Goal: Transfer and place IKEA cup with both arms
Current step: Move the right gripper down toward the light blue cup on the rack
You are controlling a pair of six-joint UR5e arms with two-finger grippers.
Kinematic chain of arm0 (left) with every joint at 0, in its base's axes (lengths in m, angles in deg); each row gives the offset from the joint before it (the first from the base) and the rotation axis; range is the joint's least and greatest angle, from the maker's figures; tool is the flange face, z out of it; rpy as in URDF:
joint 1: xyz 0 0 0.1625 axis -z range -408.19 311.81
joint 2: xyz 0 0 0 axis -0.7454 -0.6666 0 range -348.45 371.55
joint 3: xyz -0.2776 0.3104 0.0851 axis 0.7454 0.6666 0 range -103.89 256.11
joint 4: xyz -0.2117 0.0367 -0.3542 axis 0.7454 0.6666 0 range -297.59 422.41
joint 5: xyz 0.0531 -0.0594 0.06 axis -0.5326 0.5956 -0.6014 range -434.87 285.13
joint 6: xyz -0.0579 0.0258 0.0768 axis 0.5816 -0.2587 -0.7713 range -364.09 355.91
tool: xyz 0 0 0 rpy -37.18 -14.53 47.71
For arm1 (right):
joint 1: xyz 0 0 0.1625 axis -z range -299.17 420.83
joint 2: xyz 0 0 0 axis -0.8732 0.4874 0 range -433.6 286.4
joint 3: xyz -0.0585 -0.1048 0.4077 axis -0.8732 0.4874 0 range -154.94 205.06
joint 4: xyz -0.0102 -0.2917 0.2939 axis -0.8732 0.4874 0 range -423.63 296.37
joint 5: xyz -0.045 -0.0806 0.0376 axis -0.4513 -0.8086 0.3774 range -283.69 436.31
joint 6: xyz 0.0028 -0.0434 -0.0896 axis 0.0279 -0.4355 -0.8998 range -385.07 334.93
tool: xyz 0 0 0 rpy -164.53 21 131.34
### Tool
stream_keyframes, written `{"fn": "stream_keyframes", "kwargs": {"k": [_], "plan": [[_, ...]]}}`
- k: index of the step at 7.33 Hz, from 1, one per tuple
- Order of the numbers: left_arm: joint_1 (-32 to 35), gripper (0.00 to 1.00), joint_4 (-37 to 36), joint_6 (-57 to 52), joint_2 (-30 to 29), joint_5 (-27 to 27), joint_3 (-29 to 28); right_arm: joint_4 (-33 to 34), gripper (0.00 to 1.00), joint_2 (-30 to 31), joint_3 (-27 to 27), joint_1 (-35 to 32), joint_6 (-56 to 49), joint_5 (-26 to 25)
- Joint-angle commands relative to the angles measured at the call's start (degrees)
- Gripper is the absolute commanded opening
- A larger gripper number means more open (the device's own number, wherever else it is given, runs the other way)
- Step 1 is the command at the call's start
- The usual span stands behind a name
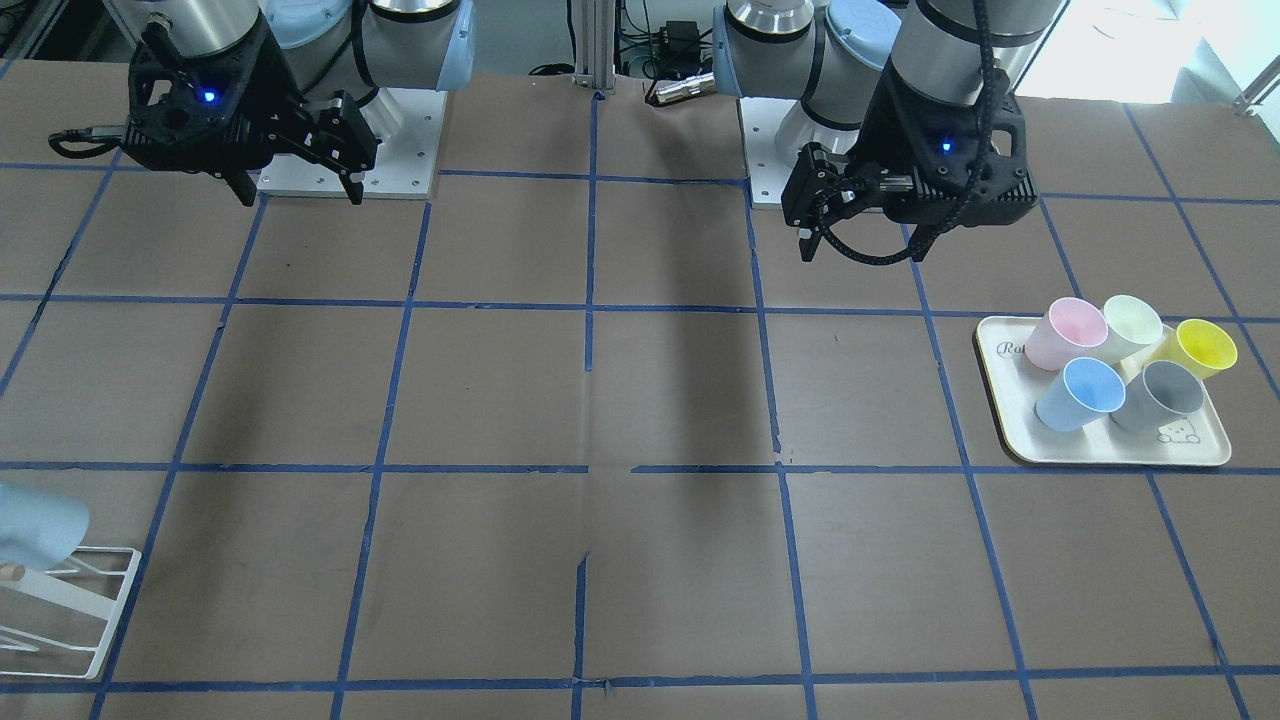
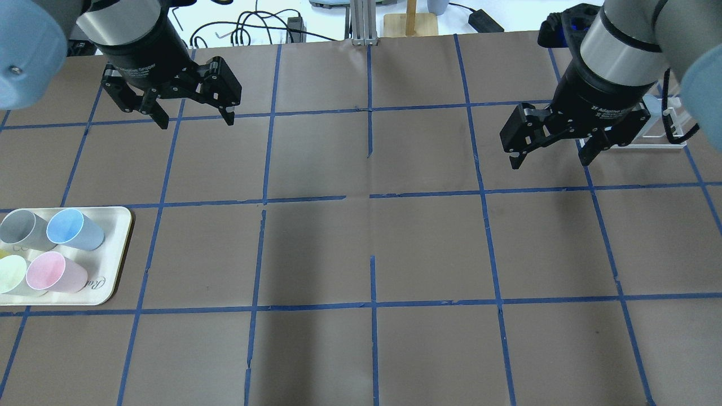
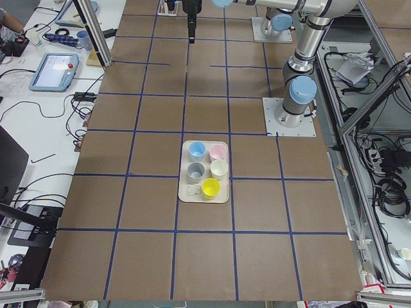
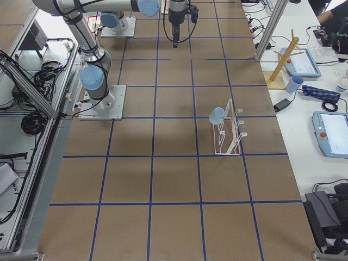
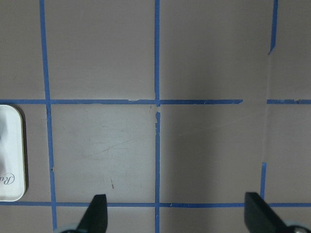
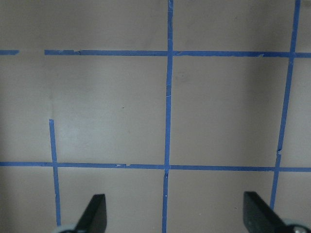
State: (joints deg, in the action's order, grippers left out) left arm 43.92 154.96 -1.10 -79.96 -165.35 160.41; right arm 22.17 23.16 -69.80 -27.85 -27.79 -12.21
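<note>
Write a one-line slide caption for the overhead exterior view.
Left arm and right arm hang over the gridded table, jaws open; the light-blue IKEA cup sits among other cups on the tray.

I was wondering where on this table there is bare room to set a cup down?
The whole middle of the table is bare, from the tray on the robot's left to the white rack on its right. The tray is crowded with five cups; the rack holds one blue cup.
</note>
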Motion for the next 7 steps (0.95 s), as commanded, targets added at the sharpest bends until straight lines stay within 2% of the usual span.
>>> {"fn": "stream_keyframes", "kwargs": {"k": [1,5,6,7], "plan": [[0.0,1.00,-0.1,0.0,-0.3,0.0,-0.1,0.8,1.00,-0.1,0.0,0.0,0.0,0.1],[-0.1,1.00,-0.2,-0.1,-0.1,0.0,0.9,1.1,1.00,-0.3,-0.1,1.3,-0.3,0.0],[-0.1,1.00,-0.3,-0.1,-0.2,0.0,0.9,1.0,1.00,-0.4,-0.1,4.2,-1.6,-0.1],[-0.1,1.00,-0.3,-0.1,-0.2,0.1,0.9,1.6,1.00,-0.3,0.1,8.0,-8.3,-0.3]]}}
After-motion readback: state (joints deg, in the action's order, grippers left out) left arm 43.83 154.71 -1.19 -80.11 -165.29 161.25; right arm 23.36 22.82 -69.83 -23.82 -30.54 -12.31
